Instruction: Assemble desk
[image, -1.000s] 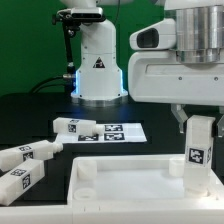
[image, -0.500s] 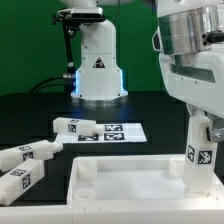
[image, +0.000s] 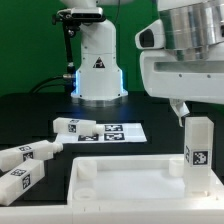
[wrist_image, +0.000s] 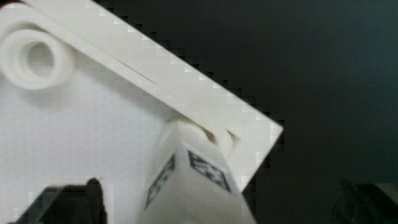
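- The tabletop (image: 120, 161) is a wide white rectangular panel with a raised rim. It lies flat, rim up, across the bottom of the exterior view.
- One round socket (image: 88, 172) sits in its corner at lower centre.
- The upright leg (image: 198, 150) is white and square in section, with a black-and-white tag facing the camera. It stands vertical in the tabletop's corner at lower right.
- Three loose legs lie on their sides at lower left: the far leg (image: 72, 127), the middle leg (image: 28, 153) and the near leg (image: 18, 180).

White tabletop (image: 130, 195); white leg (image: 200, 130), black-white tag (image: 197, 156).
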